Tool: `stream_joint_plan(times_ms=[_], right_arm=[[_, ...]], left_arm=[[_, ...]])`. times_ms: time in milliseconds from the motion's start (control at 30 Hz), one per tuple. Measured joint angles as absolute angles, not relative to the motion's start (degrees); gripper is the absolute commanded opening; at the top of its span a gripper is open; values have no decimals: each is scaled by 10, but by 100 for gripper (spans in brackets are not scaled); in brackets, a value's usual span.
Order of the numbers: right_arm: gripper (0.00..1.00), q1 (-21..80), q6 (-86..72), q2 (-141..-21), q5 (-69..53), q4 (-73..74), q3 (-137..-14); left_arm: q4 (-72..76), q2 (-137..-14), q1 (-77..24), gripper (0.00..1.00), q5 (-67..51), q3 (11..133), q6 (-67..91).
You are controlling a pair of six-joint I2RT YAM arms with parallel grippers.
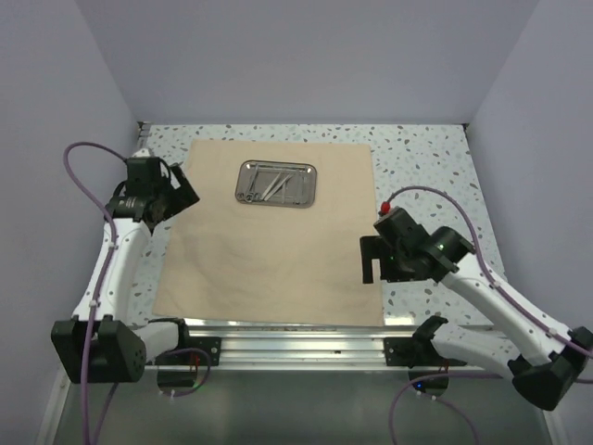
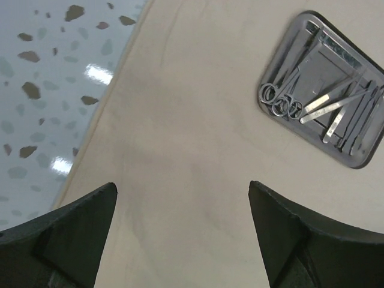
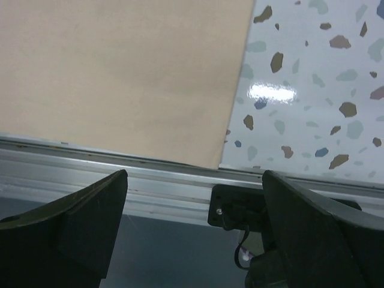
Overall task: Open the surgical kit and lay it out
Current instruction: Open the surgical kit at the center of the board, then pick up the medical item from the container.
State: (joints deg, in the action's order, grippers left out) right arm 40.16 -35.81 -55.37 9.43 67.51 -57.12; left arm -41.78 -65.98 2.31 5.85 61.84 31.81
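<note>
From above, the beige cloth wrap (image 1: 269, 236) lies spread flat over most of the speckled surface (image 1: 422, 153), its near edge running along the aluminium rail (image 1: 278, 338). The steel tray (image 1: 313, 184) sits on the far half of the cloth, near the middle, with the thin metal tools (image 1: 269, 185) lying inside it. The left end effector (image 1: 188, 193) hangs at the cloth's left edge, level with the tray and well apart from it. The right end effector (image 1: 371, 260) hangs at the cloth's right edge, nearer the rail.

From the left wrist, the left end effector (image 2: 182, 186) is spread wide, with only bare cloth wrap (image 2: 180, 120) showing in the gap. The steel tray (image 2: 324, 66) sits at the upper right on the cloth. Scissors (image 2: 279, 102) lie in it with their ring handles at the tray's near corner, and tweezers (image 2: 329, 101) and other slim pieces lie beside them. I cannot tell the other pieces apart. The surface (image 2: 48, 90) shows to the left of the cloth's edge.

From the right wrist, the right end effector (image 3: 195, 174) is likewise agape and holds nothing. The near right corner of the cloth wrap (image 3: 120, 72) lies flat, reaching the rail (image 3: 120, 180). The surface (image 3: 312, 78) is to its right, and a black bracket (image 3: 237, 210) is fixed to the rail below.
</note>
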Motion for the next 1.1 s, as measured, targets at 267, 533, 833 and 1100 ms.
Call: stream_joint_plan(times_ms=[267, 533, 833, 1100], right_arm=[[95, 402, -313, -748, 95, 592, -664], [91, 402, -309, -906, 94, 551, -762], [91, 402, -308, -952, 97, 565, -804], [90, 401, -298, -1004, 102, 577, -844]], left_arm=[[-331, -931, -100, 50, 32, 754, 259], [-309, -1172, -121, 49, 14, 960, 204], [-309, -1297, -129, 49, -15, 1092, 184], [-310, -1323, -148, 46, -15, 1107, 183]])
